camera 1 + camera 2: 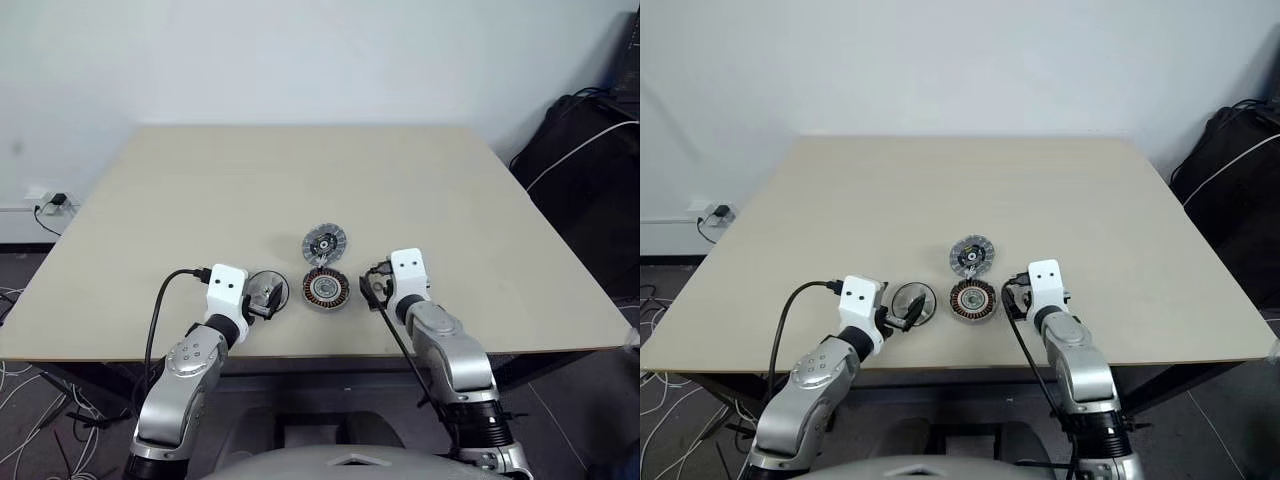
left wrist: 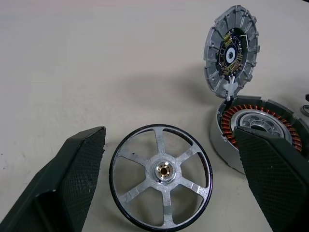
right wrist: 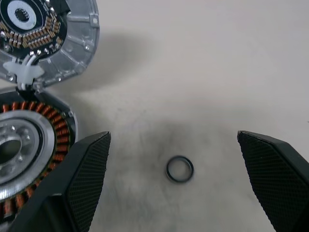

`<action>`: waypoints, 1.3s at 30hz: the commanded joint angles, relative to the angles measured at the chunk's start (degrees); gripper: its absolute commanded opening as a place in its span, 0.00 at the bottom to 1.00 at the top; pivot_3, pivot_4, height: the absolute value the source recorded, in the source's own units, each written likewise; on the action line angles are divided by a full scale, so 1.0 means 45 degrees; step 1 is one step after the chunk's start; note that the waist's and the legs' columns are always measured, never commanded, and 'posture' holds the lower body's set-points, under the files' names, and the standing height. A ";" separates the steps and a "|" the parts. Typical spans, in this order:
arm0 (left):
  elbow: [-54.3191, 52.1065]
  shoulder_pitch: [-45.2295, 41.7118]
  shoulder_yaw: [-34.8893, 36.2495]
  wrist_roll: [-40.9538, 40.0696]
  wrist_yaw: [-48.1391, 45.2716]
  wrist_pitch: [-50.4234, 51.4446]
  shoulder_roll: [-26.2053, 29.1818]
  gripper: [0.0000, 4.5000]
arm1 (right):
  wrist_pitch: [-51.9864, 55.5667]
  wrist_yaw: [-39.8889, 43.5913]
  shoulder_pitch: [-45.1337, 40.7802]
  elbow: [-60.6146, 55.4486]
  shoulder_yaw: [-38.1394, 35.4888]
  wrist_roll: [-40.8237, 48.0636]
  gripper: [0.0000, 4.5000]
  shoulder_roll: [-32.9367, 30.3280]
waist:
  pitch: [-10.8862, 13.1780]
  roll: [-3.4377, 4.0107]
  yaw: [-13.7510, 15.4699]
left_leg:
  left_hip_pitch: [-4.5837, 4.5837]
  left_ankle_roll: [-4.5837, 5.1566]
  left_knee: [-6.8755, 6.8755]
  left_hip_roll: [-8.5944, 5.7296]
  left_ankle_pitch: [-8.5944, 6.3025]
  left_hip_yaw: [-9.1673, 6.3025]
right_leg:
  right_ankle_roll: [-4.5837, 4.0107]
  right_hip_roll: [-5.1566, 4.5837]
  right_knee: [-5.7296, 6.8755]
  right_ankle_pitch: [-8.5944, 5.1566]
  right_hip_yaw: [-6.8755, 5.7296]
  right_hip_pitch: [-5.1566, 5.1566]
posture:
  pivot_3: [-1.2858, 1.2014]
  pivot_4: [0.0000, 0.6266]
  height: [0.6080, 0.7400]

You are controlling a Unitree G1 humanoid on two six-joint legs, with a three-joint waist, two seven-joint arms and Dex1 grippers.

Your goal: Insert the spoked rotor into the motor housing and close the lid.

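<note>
Landmark: the motor housing (image 1: 326, 289), near the front edge of the table (image 1: 300, 170); round, open at the top, a ring of copper windings around a pale metal centre

Spoked rotor (image 2: 161, 182): flat on the table just to the robot's left of the housing, apart from it; from the head views it reads as a shiny round with a dark rim; the left wrist view makes out six silver spokes, open gaps between them and a brass-coloured hub

Lid (image 1: 325, 242): on the far side of the housing, joined to its rim by a small white piece; the head views give a grey disc with radial ribs and a bluish centre; the wrist views show it tilted up from its lower edge, with a dark circuit board on the face turned to the cameras

Left gripper (image 2: 170, 134): to the left of the housing, over the rotor; jaws spread wide, holding nothing; the left wrist view shows the rotor between the fingers (image 2: 79, 169) with bare table on either side of it

Right gripper (image 3: 174, 137): to the right of the housing; jaws spread wide and empty; one finger (image 3: 87, 179) just beside the housing's wall

Small dark ring (image 3: 179, 169): flat on the table to the right of the housing; the right wrist view places it between the right fingers, touching neither
</note>
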 commanded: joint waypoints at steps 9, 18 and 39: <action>-0.0213 -0.0238 -0.0075 0.0060 0.0006 -0.0070 0.0016 1.00 | -0.1960 -0.0397 -0.0589 0.2137 -0.0276 -0.0129 1.00 0.0298 | -0.0001 0.0000 -0.0002 | 0.0002 0.0001 0.0001 -0.0002 0.0001 0.0006 | -0.0026 0.0002 0.0001 0.0015 0.0000 0.0003 | 0.52 0.00 1.00; -0.0200 -0.0256 -0.0144 0.0074 0.0002 -0.0077 -0.0003 1.00 | -0.2397 -0.0582 -0.0619 0.3266 -0.0650 0.0072 1.00 0.0452 | -0.0003 0.0001 -0.0012 | 0.0010 0.0001 0.0001 -0.0002 0.0001 0.0008 | -0.0044 0.0005 0.0006 0.0026 0.0001 0.0007 | 0.52 0.00 1.00; -0.0180 -0.0242 -0.0140 0.0071 0.0157 -0.0159 -0.0067 1.00 | -0.0745 0.0002 -0.0131 0.0956 0.0063 0.0295 0.15 0.0717 | -0.0017 0.0005 -0.0019 | 0.0007 0.0001 0.0000 -0.0001 0.0001 0.0007 | -0.0039 0.0003 0.0007 0.0027 0.0002 0.0003 | 0.52 0.00 1.00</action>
